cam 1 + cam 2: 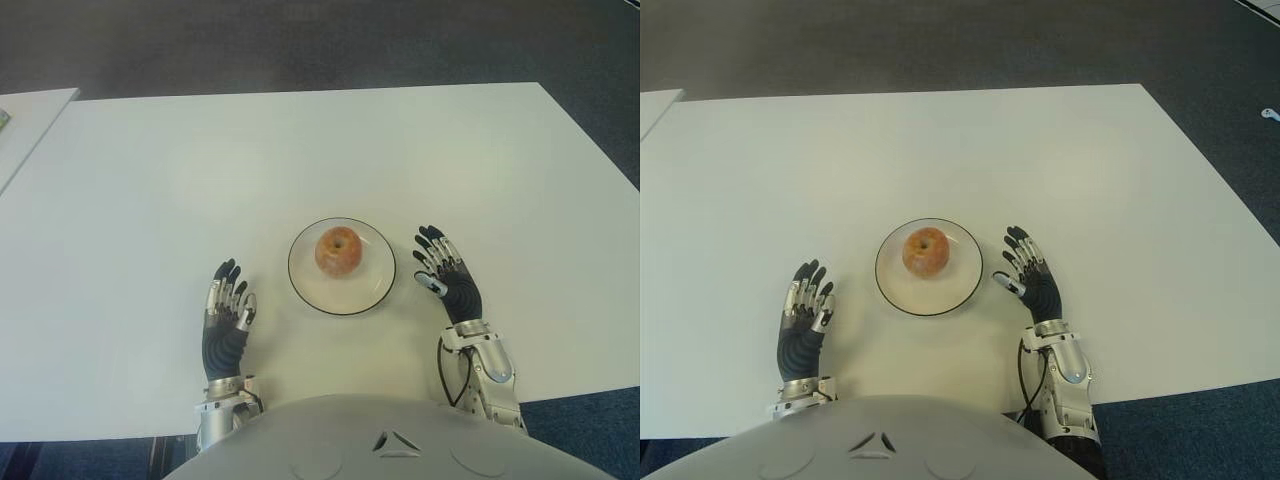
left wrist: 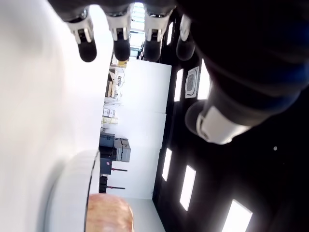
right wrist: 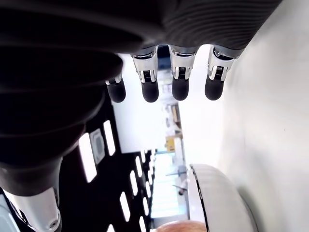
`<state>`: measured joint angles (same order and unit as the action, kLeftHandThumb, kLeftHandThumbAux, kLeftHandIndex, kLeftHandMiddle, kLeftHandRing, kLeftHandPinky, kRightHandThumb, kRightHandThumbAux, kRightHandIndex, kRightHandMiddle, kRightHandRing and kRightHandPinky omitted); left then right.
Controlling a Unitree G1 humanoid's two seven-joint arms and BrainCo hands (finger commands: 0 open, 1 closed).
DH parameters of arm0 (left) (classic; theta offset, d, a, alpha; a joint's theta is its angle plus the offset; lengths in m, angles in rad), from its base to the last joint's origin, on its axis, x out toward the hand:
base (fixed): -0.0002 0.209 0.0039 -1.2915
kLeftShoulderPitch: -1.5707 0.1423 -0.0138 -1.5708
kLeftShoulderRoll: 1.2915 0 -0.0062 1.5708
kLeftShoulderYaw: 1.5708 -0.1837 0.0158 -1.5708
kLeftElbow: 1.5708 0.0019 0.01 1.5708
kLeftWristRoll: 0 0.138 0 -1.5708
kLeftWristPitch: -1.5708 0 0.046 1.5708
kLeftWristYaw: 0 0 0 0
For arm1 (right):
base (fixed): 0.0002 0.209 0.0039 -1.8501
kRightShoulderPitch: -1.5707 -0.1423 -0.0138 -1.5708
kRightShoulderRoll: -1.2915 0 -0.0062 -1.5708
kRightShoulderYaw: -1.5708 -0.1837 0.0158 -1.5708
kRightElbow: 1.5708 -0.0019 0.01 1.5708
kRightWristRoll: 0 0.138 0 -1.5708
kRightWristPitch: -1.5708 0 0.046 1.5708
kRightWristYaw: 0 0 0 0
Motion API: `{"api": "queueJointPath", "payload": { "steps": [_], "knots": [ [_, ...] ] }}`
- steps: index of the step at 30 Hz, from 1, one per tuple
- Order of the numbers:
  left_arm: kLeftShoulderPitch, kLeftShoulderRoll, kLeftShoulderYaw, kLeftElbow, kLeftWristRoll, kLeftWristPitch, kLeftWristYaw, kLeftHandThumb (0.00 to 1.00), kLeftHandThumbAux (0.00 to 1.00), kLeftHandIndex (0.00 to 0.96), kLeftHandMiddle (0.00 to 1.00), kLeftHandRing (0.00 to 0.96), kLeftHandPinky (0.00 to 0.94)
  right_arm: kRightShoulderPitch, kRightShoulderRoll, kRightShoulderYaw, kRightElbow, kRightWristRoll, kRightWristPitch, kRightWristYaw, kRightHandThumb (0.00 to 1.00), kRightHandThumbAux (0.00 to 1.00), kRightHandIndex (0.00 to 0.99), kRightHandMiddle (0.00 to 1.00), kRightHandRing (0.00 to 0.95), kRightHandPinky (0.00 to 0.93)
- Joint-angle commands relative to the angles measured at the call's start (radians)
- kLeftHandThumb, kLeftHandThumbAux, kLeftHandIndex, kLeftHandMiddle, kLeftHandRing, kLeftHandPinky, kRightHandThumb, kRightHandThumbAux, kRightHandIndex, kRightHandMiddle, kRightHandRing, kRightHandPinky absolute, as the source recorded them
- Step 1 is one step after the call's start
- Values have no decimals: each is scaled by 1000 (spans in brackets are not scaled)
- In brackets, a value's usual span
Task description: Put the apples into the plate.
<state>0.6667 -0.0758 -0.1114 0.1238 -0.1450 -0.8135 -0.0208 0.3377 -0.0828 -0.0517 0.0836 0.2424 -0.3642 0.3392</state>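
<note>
One apple (image 1: 338,250) sat on the plate (image 1: 372,292) near the middle of the white worktop (image 1: 150,180), toward the plate's far side. The right hand (image 1: 445,270) showed just beside the plate's right rim, fingers spread and holding nothing. The left hand (image 1: 227,310) showed to the plate's left, slightly farther off and nearer the robot, its fingers likewise extended and empty. The apple lay between the two hands, touched by neither.
</note>
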Motion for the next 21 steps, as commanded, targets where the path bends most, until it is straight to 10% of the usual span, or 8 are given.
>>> {"api": "queueJointPath", "payload": {
  "steps": [1, 21],
  "knots": [
    [13, -14, 3, 3, 32, 23, 4, 188, 701, 0, 0, 0, 0, -13, 4, -9, 17, 19, 38, -1, 172, 688, 0, 0, 0, 0],
    [42, -39, 4, -41, 34, 104, 31, 215, 672, 0, 0, 0, 0, -11, 3, -16, 20, 12, 69, -4, 156, 730, 0, 0, 0, 0]
  ]
}}
